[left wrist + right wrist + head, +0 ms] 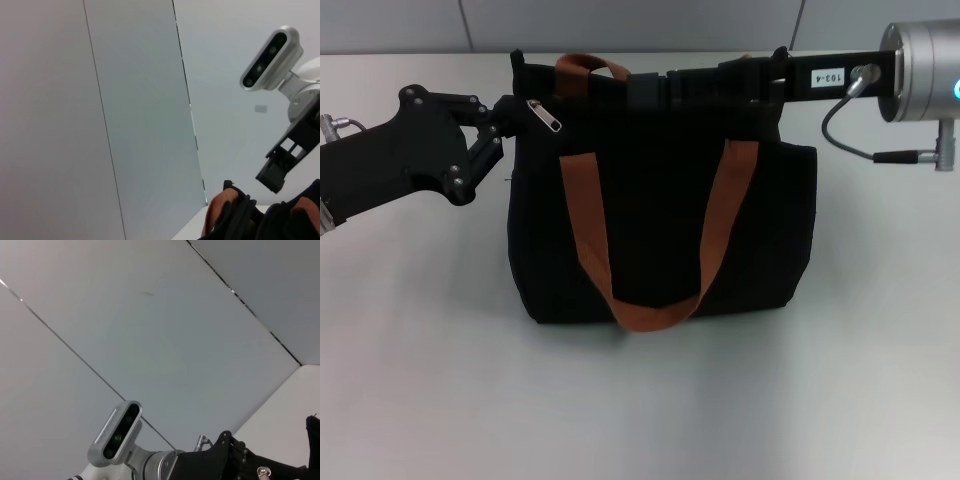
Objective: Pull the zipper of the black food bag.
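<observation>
Zipper [544, 117] lay beside my left gripper [500, 125], closed on bag's edge; right gripper [655, 88], open, over bag [660, 230]: pull straight rightward.

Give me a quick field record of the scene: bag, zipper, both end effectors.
bag: black food bag upright on the white table, orange-brown straps
zipper: silver pull at the bag's top left corner
left end effector: at the bag's left top edge, beside the pull; closed on the edge
right end effector: reaching over the bag's top rim; fingers hidden
</observation>
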`<state>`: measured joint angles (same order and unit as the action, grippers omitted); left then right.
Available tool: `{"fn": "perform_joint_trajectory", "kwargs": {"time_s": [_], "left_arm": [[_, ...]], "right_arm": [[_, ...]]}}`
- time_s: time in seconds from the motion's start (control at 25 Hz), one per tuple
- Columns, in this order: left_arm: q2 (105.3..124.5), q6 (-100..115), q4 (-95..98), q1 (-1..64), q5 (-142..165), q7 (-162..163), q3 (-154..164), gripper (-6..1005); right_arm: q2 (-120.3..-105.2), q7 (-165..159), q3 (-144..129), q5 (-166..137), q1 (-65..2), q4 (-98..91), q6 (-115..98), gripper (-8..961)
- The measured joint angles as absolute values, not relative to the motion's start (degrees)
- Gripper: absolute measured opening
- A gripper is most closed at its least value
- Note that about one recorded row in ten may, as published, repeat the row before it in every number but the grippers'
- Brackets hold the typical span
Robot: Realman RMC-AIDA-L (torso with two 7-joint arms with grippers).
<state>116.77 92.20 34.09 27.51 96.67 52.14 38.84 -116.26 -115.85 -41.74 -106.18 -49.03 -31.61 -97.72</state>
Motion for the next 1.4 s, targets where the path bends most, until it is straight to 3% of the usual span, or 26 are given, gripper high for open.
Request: {"fn": "perform_joint_trajectory", "kwargs": {"time_s": [0.48, 1.4], "left_arm": [[116.81, 92.2, 34.2, 27.4, 96.7, 52.1, 38.8, 30], [116.81, 92.2, 34.3, 27.3, 96.7, 52.0, 38.8, 30]], "right_arm": [[-114.67, -124.0, -48.2, -106.3, -52.3, -37.4, -97.4, 739], [-114.96, -126.8, -50.5, -110.7, -57.5, -37.0, -94.2, 721]]}}
